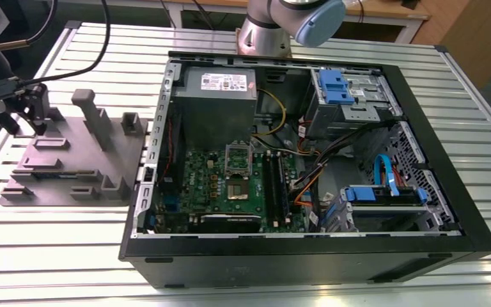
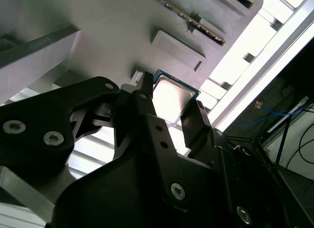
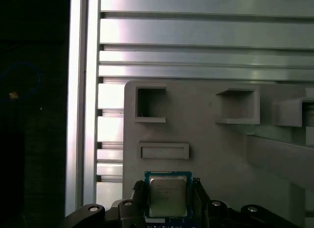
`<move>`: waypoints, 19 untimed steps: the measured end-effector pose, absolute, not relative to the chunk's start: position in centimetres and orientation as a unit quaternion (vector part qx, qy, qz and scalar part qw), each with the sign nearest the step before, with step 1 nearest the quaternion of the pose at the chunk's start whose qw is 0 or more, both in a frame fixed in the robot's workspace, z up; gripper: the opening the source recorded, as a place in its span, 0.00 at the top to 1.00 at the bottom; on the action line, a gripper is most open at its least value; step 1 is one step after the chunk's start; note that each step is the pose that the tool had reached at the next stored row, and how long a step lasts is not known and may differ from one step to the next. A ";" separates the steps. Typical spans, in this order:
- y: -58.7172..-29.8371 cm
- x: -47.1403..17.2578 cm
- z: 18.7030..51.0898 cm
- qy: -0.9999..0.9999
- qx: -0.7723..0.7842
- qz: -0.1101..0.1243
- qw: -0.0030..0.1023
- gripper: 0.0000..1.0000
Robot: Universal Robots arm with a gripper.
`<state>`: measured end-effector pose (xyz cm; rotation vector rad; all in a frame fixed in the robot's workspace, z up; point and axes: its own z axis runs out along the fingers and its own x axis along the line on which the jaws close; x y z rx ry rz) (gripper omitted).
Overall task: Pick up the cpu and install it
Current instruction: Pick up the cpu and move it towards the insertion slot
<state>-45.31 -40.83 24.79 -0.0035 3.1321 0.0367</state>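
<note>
First wrist view: your fingers [image 3: 139,197] look clamped on the cpu [image 3: 168,196] by two opposite edges, over the grey tray [image 3: 221,154]. Keep it dead level, no twisting, no extra squeeze.

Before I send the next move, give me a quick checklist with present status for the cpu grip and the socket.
1. Grip: fingers of the gripper sit against opposite edges of the cpu in both wrist views: ok.
2. Cpu clear of the grey fixture tray: cannot tell.
3. Socket on the motherboard looks uncovered, with the socket frame hinged open: ok.
4. Cables lie off the socket, toward the exterior view's right: ok.
5. Cpu orientation matched to the socket: cannot tell.
</note>
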 end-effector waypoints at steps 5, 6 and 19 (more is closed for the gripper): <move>-40.8 -45.3 25.0 1.000 -0.001 0.012 0.005 0.53; -40.8 -45.3 25.1 1.000 -0.001 0.012 0.005 0.53; -40.8 -45.3 25.4 1.000 -0.001 0.012 0.005 0.53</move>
